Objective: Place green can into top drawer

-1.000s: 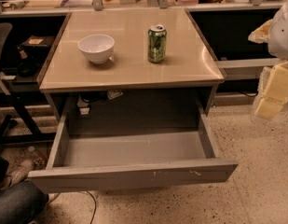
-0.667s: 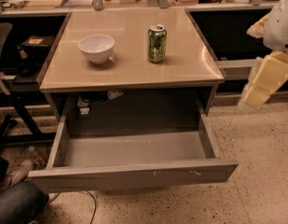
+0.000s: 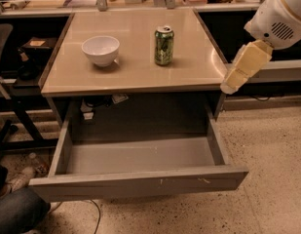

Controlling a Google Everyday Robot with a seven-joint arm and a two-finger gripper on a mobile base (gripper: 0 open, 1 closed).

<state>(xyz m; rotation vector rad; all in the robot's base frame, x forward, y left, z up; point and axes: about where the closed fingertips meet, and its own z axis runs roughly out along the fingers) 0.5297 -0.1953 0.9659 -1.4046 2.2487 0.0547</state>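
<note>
The green can (image 3: 164,45) stands upright on the beige tabletop (image 3: 140,72), right of centre. The top drawer (image 3: 140,182) is pulled wide open below the tabletop, and its grey inside holds a few small things at the back left. Its front panel bears small white scuff marks. My gripper (image 3: 231,85) hangs from the white arm (image 3: 281,13) at the upper right, just off the table's right edge. It is well to the right of the can and does not touch it. It holds nothing that I can see.
A white bowl (image 3: 100,49) sits on the tabletop left of the can. Dark shelving (image 3: 23,57) stands to the left. A person's leg and shoe (image 3: 13,204) are at the bottom left. Speckled floor (image 3: 272,169) lies to the right.
My gripper has swung left from the right side, and it is now close to the table's right edge. The can, bowl and drawer have not moved.
</note>
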